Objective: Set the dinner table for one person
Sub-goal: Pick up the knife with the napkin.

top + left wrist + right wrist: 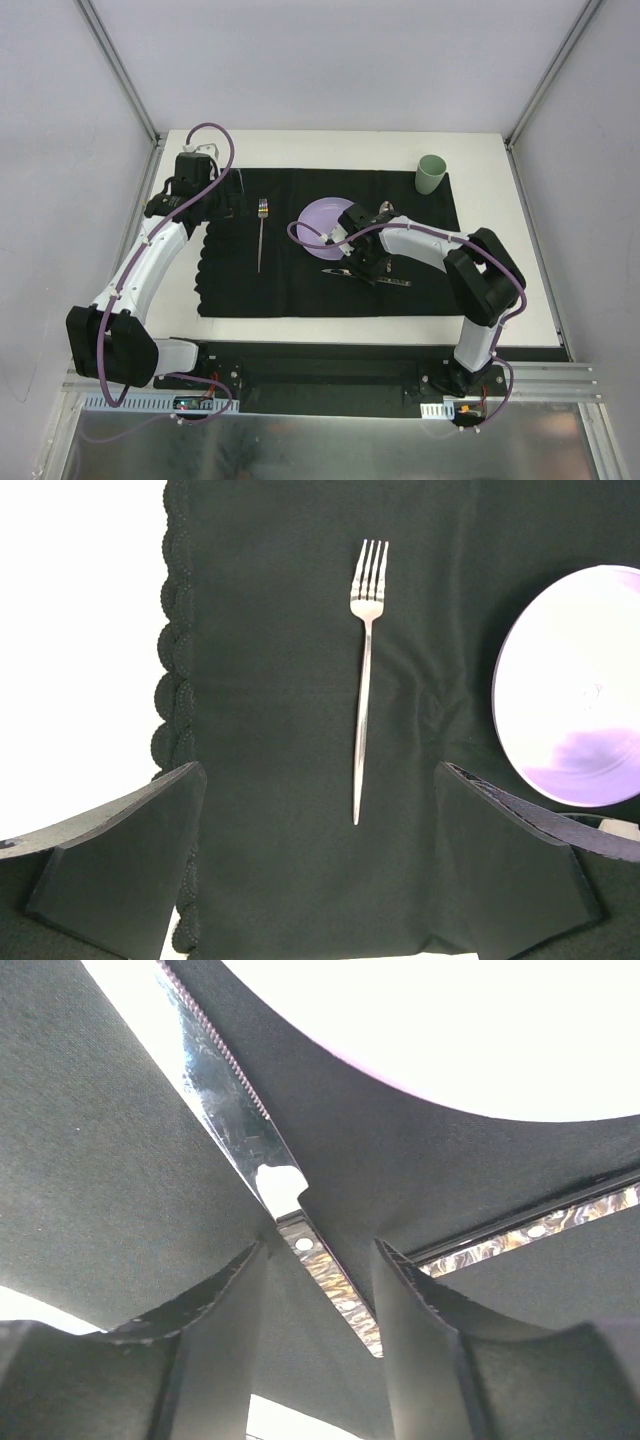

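**Place setting for one: stock on the desk, left to right**

1. Desk (320, 145): white and flat, with grey rails at the edges. It carries every item below, and bare strips show on all sides of the mat.
2. Mat (250, 295): a black cloth with a scalloped left edge, lying flat in the middle of the desk.
3. Left tool (230, 192): hangs over the mat's far left corner. The wrist view shows it (318, 775) released, jaws spread wide and nothing between them.
4. Fork (261, 235): silver and slim, lying on the mat with its tines toward the far edge. It sits left of the plate and apart from it. In the left wrist view the fork (363, 680) lies ahead of the fingers, in line with the gap.
5. Plate (325, 220): round and lilac, on the mat near its centre.
6. Knife (335, 270): lies on the mat just on the near side of the plate. It has a serrated blade (240, 1130) and a patterned, shiny handle.
7. Right tool (362, 268): lowered onto the mat at the plate's near edge. In its wrist view the tool (320, 1250) is part spread, and its fingers straddle the knife handle. A gap shows on one side, so it is not clenched.
8. Second utensil (395, 283): its patterned handle (530, 1230) and shiny spoon bowl can be made out, on the mat just right of the knife.
9. Cup (431, 175): green and upright, at the mat's far right corner, well apart from the plate.
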Controlling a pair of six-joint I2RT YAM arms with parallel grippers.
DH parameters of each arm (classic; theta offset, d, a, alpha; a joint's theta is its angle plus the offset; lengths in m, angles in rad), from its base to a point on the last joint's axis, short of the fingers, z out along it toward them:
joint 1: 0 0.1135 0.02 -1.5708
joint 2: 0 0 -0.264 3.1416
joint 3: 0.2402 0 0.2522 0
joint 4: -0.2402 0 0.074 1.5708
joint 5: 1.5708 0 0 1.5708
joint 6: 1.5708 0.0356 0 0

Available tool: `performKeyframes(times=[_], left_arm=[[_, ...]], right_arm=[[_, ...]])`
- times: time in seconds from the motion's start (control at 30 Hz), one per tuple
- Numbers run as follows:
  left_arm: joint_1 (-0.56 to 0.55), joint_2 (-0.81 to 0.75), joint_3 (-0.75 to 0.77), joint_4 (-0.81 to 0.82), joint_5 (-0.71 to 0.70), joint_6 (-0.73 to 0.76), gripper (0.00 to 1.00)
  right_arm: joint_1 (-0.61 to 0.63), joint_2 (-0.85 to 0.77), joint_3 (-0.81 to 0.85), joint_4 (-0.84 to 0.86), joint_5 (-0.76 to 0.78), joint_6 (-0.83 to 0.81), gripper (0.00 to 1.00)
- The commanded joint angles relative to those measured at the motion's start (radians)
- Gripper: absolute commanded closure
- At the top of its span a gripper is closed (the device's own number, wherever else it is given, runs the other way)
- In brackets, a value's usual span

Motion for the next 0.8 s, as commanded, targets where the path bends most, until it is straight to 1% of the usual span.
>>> performKeyframes(times=[0.0, 0.37, 0.47, 0.53, 0.57, 0.6, 0.67, 0.77], left_arm=[[0.015, -0.029, 0.0, -0.005, 0.012, 0.017, 0.01], [0.028, -0.032, -0.01, -0.003, 0.013, 0.019, 0.01], [0.029, -0.031, -0.01, -0.003, 0.013, 0.019, 0.01], [0.031, -0.029, -0.01, -0.003, 0.013, 0.019, 0.01], [0.031, -0.029, -0.01, -0.003, 0.015, 0.019, 0.01], [0.031, -0.029, -0.01, -0.003, 0.013, 0.016, 0.01], [0.031, -0.029, -0.012, -0.003, 0.013, 0.017, 0.01], [0.032, -0.028, -0.013, -0.003, 0.013, 0.017, 0.01]], right_arm=[[0.001, 0.021, 0.029, -0.017, -0.014, -0.012, 0.54], [0.002, 0.044, 0.035, -0.036, -0.034, -0.01, 0.62], [0.001, 0.05, 0.038, -0.045, -0.043, -0.01, 0.67], [0.001, 0.055, 0.04, -0.051, -0.047, -0.01, 0.73], [0.002, 0.058, 0.04, -0.051, -0.049, -0.01, 0.79], [0.002, 0.06, 0.04, -0.053, -0.049, -0.01, 0.81], [0.001, 0.061, 0.043, -0.057, -0.049, -0.012, 0.93], [0.001, 0.061, 0.041, -0.059, -0.086, -0.01, 0.99]])
